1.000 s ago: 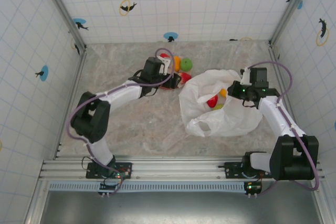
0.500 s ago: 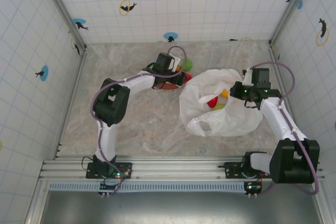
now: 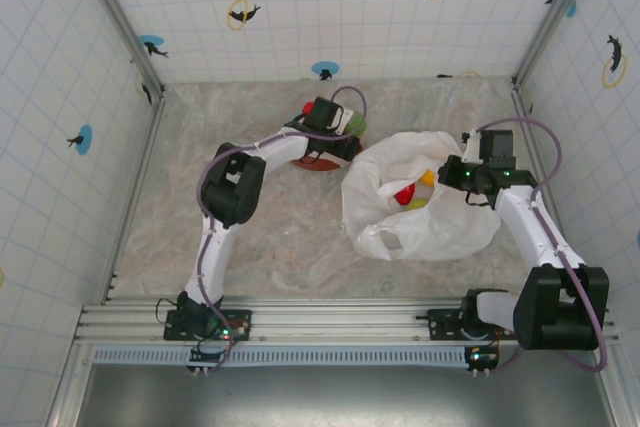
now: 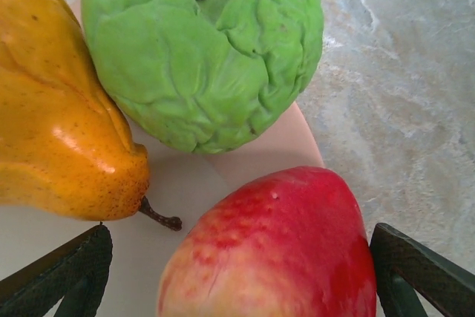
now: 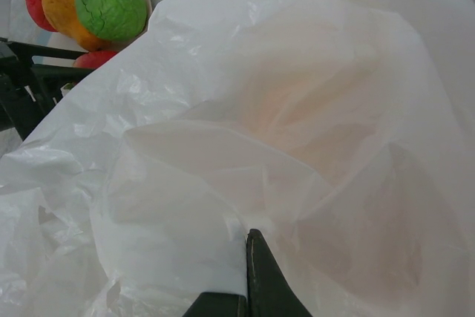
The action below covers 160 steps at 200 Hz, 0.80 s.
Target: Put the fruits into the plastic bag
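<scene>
White film of the plastic bag (image 3: 420, 217) lay right of the plate (image 4: 293, 135); from above we saw fruits (image 3: 405, 194) inside. Close up, the left gripper (image 4: 239, 265) spread its fingers astride a red apple (image 4: 282, 235) on that plate. The right gripper (image 5: 250, 272), fingers pressed together, seemingly pinched the bag's rim.

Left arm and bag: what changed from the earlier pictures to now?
The left arm reached farther over the plate, away from its base; its jaws stand open on either side of the red apple, nothing taken yet. The right arm hardly moved, jaws shut on the plastic bag, which kept its place.
</scene>
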Each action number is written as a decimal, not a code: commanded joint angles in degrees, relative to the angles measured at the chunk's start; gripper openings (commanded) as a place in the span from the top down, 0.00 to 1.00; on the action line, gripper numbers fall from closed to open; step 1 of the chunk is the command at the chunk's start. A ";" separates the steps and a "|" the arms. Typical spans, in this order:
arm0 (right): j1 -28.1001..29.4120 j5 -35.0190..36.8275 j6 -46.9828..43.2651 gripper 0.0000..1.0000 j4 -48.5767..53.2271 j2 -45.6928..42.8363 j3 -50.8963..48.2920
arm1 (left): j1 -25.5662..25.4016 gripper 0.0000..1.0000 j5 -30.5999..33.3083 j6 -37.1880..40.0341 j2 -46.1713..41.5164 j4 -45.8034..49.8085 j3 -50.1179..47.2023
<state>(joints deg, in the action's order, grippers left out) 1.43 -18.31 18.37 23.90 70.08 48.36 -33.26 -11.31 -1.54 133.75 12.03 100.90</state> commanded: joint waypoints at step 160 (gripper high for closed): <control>0.40 -1.04 0.52 1.00 -1.52 0.05 0.33 | 0.55 0.43 1.91 -2.92 -18.02 -8.16 -18.62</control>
<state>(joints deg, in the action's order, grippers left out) 1.50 -18.55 18.52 23.86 70.11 48.38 -33.26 -10.57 -1.61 123.57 9.82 87.81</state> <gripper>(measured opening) 0.056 0.599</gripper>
